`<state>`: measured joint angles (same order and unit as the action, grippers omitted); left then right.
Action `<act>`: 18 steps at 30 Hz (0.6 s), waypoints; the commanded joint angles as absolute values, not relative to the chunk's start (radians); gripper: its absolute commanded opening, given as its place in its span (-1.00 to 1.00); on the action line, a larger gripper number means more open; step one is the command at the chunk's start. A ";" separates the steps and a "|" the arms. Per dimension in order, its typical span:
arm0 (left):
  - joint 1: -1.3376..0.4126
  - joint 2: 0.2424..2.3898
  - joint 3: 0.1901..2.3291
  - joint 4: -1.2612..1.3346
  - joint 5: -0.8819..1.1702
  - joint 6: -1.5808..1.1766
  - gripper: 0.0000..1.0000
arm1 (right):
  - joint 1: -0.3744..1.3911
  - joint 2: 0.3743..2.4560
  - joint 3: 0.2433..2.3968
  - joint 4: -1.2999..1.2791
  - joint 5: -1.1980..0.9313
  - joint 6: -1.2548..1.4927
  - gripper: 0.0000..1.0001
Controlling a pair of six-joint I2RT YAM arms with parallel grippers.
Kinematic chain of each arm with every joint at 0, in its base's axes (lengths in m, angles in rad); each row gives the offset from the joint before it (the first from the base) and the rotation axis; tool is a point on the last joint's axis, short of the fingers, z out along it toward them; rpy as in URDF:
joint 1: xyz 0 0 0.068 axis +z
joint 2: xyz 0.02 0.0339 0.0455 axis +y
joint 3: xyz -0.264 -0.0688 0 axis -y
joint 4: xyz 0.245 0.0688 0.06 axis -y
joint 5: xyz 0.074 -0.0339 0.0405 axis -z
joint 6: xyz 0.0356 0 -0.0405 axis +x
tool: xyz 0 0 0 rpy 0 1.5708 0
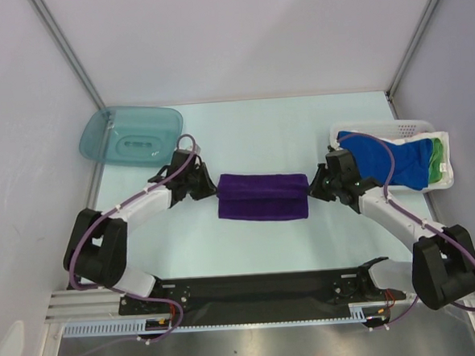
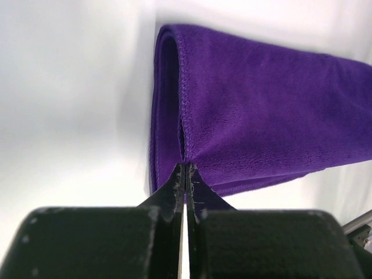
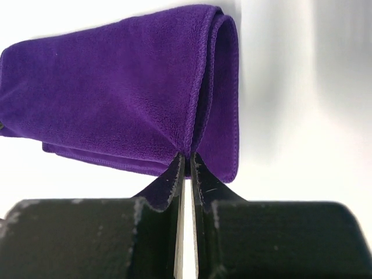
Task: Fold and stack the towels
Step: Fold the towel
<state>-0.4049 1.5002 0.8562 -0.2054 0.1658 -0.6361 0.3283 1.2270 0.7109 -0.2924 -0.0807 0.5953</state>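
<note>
Both arms reach inward, elbows bent, wrists low over the table (image 1: 251,137). I see the left gripper (image 1: 212,190) pinching the left end of the folded purple towel (image 1: 263,197) and the right gripper (image 1: 311,187) pinching its right end. The towel spans the gap between them. The blue towel (image 1: 390,160) and green towel (image 1: 440,161) sit in the white basket (image 1: 379,126), far right.

Two black and white robot arms reach inward toward a purple towel (image 1: 261,197) lying between them. The left arm (image 1: 134,208) bends at the elbow to the towel's left; the left gripper (image 1: 208,188) is pinched tight on the towel's left edge. The right arm (image 1: 393,213) mirrors it, the right gripper (image 1: 312,185) clamped on the right edge
</note>
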 commanded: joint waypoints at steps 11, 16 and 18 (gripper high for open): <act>-0.397 1.385 0.742 -0.141 0.206 -0.661 -0.99 | 0.368 1.152 0.647 -0.319 -0.055 0.627 -1.00; -0.403 1.387 0.715 -0.124 0.215 -0.663 -0.99 | 0.376 1.146 0.624 -0.314 -0.057 0.637 -1.00; -0.407 1.385 0.706 -0.121 0.215 -0.663 -0.99 | 0.377 1.146 0.612 -0.311 -0.055 0.640 -1.00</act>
<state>-0.4053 1.4235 0.7197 -0.1585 0.2012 -0.6518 0.3721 1.1702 0.6277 -0.3126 -0.0757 0.6258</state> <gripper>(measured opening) 0.008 0.082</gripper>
